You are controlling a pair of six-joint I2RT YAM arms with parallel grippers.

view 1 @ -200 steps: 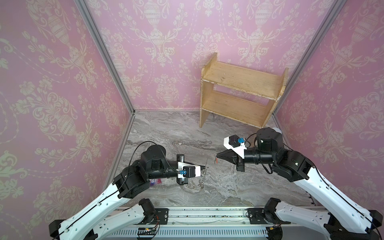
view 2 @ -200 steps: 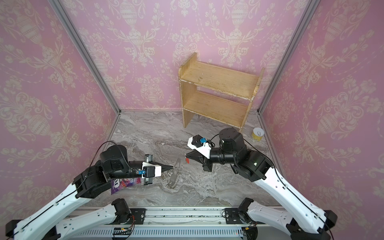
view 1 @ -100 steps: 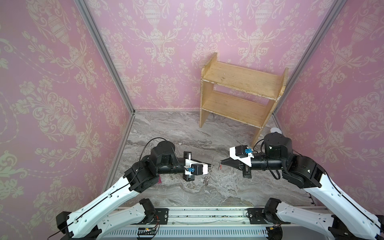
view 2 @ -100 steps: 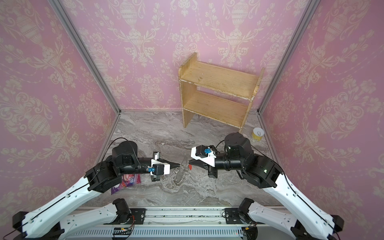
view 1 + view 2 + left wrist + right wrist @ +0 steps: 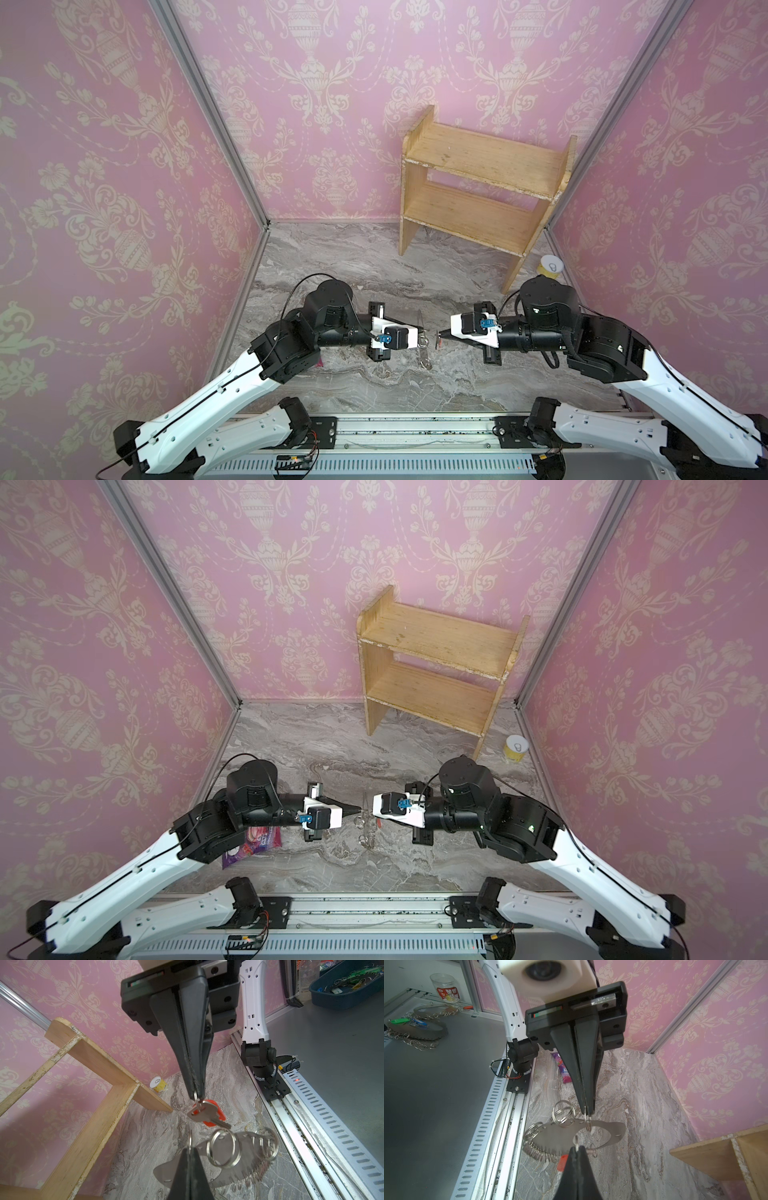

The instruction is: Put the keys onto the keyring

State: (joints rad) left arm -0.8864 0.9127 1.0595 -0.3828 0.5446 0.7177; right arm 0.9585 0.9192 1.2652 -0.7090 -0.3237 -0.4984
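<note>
Left wrist view: left fingers [image 5: 182, 1174] clamped on a split ring of the keyring [image 5: 247, 1158], lifted mid-surface [image 5: 228, 1076]. Right fingers [image 5: 197, 1053] pinch the keys [image 5: 204, 1114] by their loop, just beside. Threading not yet done.

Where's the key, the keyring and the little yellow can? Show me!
key [image 5: 204, 1113]: left wrist view, on its silver head.
keyring [image 5: 556, 1136]: right wrist view, on the flat band.
yellow can [image 5: 516, 745]: in a top view, on its lid.
</note>
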